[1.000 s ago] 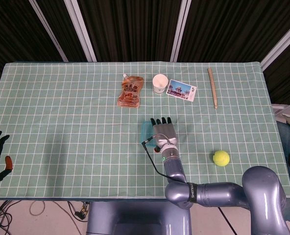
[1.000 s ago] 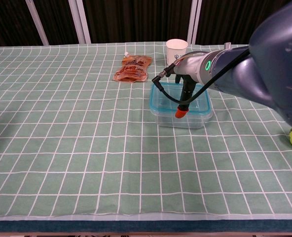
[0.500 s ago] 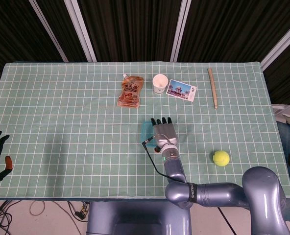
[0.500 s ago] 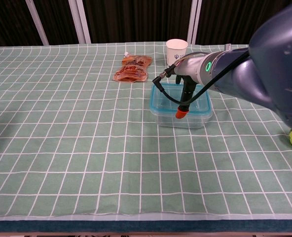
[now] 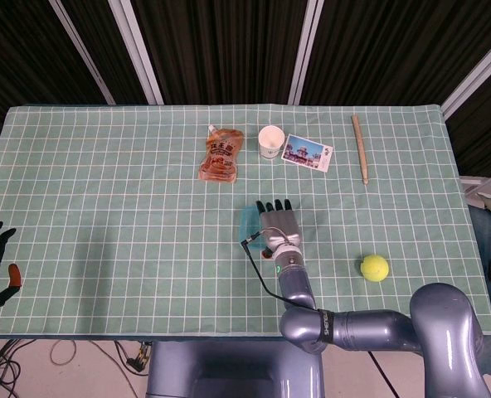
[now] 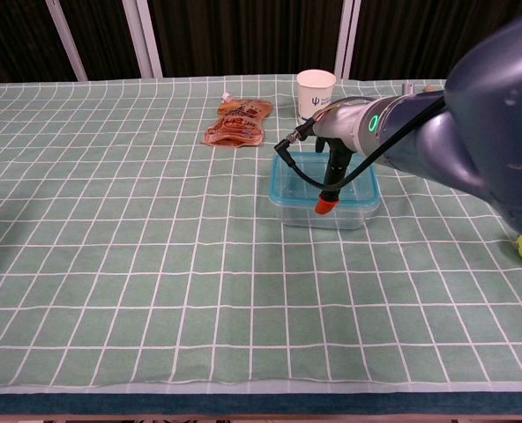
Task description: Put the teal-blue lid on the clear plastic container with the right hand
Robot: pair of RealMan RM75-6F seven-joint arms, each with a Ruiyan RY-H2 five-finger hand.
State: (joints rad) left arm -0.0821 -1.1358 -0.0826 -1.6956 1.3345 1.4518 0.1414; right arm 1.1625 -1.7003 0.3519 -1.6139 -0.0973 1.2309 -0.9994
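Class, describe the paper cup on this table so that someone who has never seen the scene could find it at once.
Start at the far edge of the green checked tablecloth, near its middle. The paper cup stands upright there, between an orange-brown pouch on its left and a picture card on its right. It is the only white, round, open-topped thing; its neighbours both lie flat.

Green white-gridded tablecloth-covered table [image 5: 104,191]: orange foil pouch [image 5: 221,155], white paper cup [image 5: 270,140], picture card [image 5: 308,152], wooden stick [image 5: 359,148] along far edge; yellow tennis ball [image 5: 374,267] near right edge; teal-lidded clear plastic container [image 6: 323,187] mid-table.
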